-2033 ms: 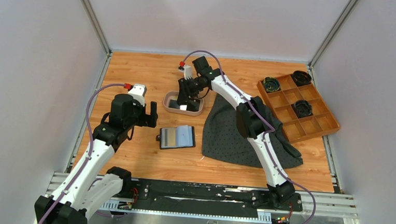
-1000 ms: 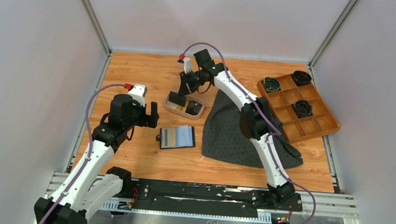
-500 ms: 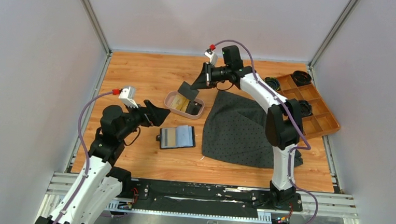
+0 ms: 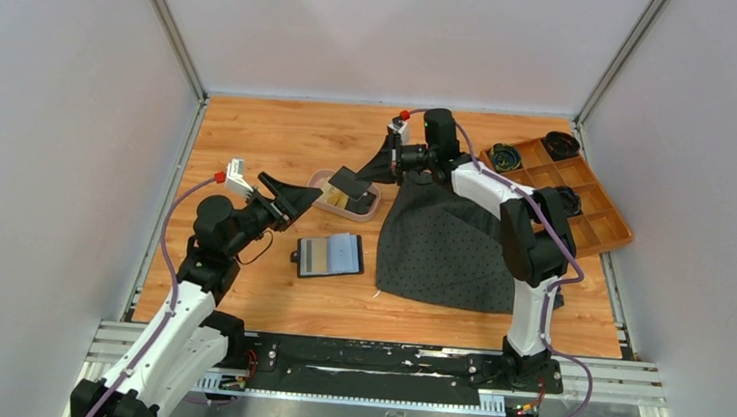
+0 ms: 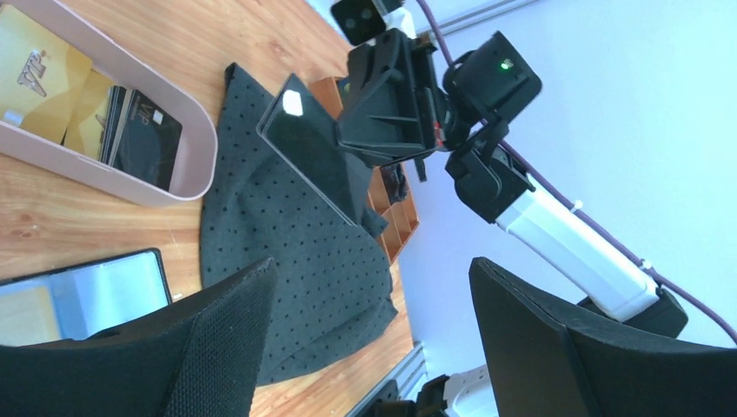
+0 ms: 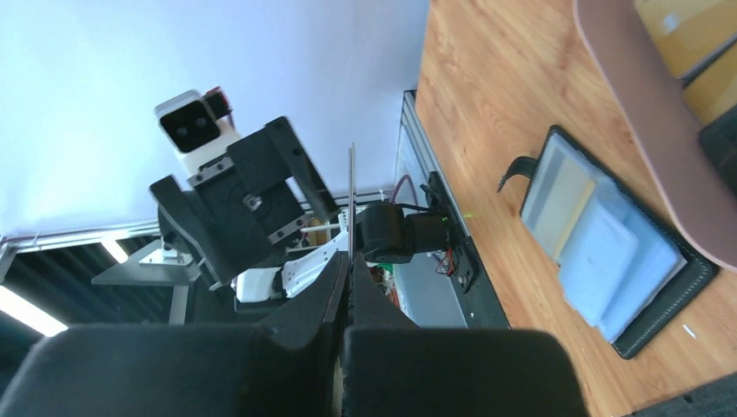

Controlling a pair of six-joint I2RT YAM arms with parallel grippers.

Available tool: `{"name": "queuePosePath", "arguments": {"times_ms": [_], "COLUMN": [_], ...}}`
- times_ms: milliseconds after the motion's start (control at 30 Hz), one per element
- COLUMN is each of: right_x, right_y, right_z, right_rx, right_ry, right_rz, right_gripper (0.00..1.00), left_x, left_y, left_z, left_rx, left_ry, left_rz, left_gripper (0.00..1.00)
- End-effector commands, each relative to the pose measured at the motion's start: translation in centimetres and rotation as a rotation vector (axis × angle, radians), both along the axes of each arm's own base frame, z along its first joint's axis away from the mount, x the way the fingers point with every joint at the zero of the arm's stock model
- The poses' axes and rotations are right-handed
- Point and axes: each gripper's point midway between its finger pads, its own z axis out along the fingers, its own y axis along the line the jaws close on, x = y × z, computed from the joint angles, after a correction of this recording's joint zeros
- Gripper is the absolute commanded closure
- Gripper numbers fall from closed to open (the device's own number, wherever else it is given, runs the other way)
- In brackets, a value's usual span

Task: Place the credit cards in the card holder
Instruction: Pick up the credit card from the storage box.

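Note:
My right gripper (image 4: 375, 167) is shut on a black credit card (image 4: 350, 181) and holds it in the air above the pink tray (image 4: 320, 180). In the right wrist view the card (image 6: 351, 195) shows edge-on between the closed fingers. My left gripper (image 4: 293, 198) is open and empty, left of the card and pointing at it. From the left wrist view the black card (image 5: 315, 158) hangs beyond the gap between my fingers (image 5: 187, 347). Gold credit cards (image 5: 39, 80) lie in the tray. The black card holder (image 4: 328, 255) lies open on the table with a gold card and blue translucent plastic sleeves in it.
A dark dotted cloth (image 4: 440, 242) is spread right of the card holder, under the right arm. An orange-brown compartmented box (image 4: 576, 221) with dark round items stands at the far right. Metal frame posts and grey walls bound the wooden table.
My right gripper has lifted the black card out of the tray and swung right and up. My left arm has turned its gripper rightward to face the card.

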Motion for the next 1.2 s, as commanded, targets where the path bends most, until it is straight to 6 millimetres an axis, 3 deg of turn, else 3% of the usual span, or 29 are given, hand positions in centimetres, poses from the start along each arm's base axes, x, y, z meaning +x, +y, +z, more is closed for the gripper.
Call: {"name": "queuePosePath", "arguments": {"times_ms": [0, 267, 433, 833, 967, 1100, 1167], "right_x": [-0.9, -1.2, -1.6, -2.9, -3.2, -3.3, -3.2], "right_y": [-0.5, -0.5, -0.1, 0.8, 1.1, 1.1, 1.1], "right_z": [3.5, 3.6, 4.1, 4.3, 4.5, 4.3, 4.3], "right_rx": [0.082, 0.115, 0.138, 0.15, 0.154, 0.135, 0.119], "right_ry": [-0.038, -0.07, -0.08, -0.087, -0.097, -0.119, -0.157], "right_rz": [0.045, 0.089, 0.123, 0.178, 0.192, 0.2, 0.202], "right_gripper": [1.0, 1.0, 1.0, 1.0, 1.0, 1.0, 1.0], "left_x": [1.2, 4.1, 5.5, 5.8, 5.6, 5.4, 5.3], "left_y": [-0.2, -1.4, -2.1, -3.6, -4.1, -4.5, -4.7], "left_z": [-0.9, 0.5, -0.6, 1.4, 1.9, 2.0, 2.0], "left_rx": [-0.055, -0.088, -0.097, -0.16, -0.188, -0.228, -0.23], "left_ry": [0.052, -0.052, -0.032, -0.124, -0.143, -0.142, -0.139], "left_rz": [0.014, -0.023, -0.051, -0.122, -0.15, -0.173, -0.181], "left_gripper": [0.17, 0.27, 0.38, 0.51, 0.64, 0.89, 0.97]}}
